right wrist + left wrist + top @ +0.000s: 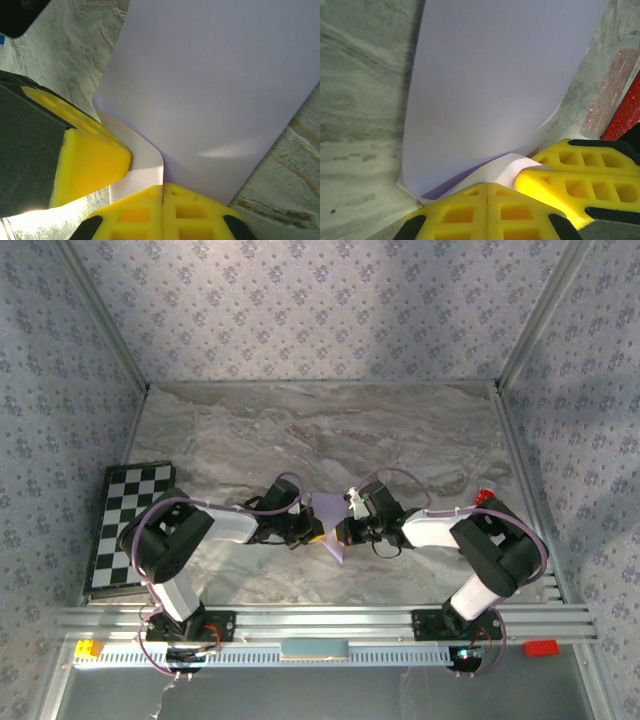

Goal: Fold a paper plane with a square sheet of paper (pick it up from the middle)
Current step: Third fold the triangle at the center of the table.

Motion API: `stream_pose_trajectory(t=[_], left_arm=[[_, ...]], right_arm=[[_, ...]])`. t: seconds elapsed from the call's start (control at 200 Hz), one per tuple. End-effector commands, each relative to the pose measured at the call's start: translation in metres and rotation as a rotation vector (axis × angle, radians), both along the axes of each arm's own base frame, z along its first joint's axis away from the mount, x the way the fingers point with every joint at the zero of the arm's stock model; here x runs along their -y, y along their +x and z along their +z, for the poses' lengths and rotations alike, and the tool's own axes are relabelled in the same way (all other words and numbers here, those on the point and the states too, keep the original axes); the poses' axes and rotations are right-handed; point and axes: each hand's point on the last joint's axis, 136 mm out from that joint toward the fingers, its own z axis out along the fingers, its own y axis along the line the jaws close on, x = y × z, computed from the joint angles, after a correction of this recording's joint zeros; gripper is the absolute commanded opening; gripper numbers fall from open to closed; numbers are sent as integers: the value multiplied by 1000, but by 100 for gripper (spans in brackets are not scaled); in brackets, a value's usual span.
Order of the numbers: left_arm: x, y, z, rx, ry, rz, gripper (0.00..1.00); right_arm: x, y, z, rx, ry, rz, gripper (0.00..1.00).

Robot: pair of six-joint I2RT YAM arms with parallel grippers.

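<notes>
Claws come closest, so I start there. My left claw (487, 192) is squeezed tight, its two yellow fingers (455, 215) pressed together with no gap. My right claw (162, 195) is squeezed tight the same way. The two meet tip to tip over the middle of the table, just beside each other. I think they come this close so both can pinch one small spot and make a sharp bend there.

Right at the tips is the square sheet of paper (495, 85), pale lilac. Its low edge curls over in a small white flap. That flap runs down into the line where my fingers meet, so it looks like each claw has the paper nipped by its edge. From there the sheet lies spread out over the table, nearly flat. I guess I hold it low so one part can fold onto the other. From above, it shows between my two claws, with a point toward my bases. I see no dart shape, so I judge the folding is only partway done.

Past the paper is the grey marble table (300, 430). Off on my left lies a black-and-white chequered board (135, 510), well apart from the work.
</notes>
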Motion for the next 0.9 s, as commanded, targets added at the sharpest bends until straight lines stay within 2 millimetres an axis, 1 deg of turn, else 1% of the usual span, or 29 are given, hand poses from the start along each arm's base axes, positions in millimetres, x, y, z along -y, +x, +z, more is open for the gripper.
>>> stream_pose_trajectory(t=[0.0, 0.135, 0.265, 0.33, 0.4, 0.48, 0.53, 0.56, 0.66, 0.7, 0.76, 0.82, 0.895], left_arm=[[-10, -8, -16, -13, 71, -9, 0], [-11, -9, -21, -19, 84, -13, 0], [-16, -11, -25, -25, 102, -6, 0], [-16, -11, -25, -27, 104, -3, 0], [-16, -10, -24, -23, 102, -4, 0], [-16, -11, -24, -21, 102, -3, 0], [-17, -10, -24, -18, 103, -2, 0], [-17, -10, -23, -16, 103, -1, 0], [-16, -9, -23, -13, 102, 1, 0], [-16, -9, -22, -10, 100, 1, 0], [-16, -8, -22, -10, 101, 1, 0], [-16, -8, -22, -9, 100, 1, 0], [-16, -8, -22, -8, 99, 2, 0]], right_arm=[[12, -7, -18, -41, -74, -13, 0], [8, -5, -10, -38, -57, -17, 0], [8, 1, 8, -8, -45, -39, 10], [14, 6, 18, 8, -62, -71, 19], [19, 6, 28, 21, -64, -91, 28], [21, 3, 38, 21, -38, -102, 32], [16, -3, 46, 14, 7, -81, 31], [12, -8, 49, 7, 31, -71, 30], [0, -23, 55, -26, 96, -20, 16], [-5, -28, 55, -36, 99, 2, 11], [-12, -35, 52, -53, 95, 32, 7], [-16, -38, 46, -72, 73, 45, 4], [-21, -41, 40, -111, 65, 46, 2]])
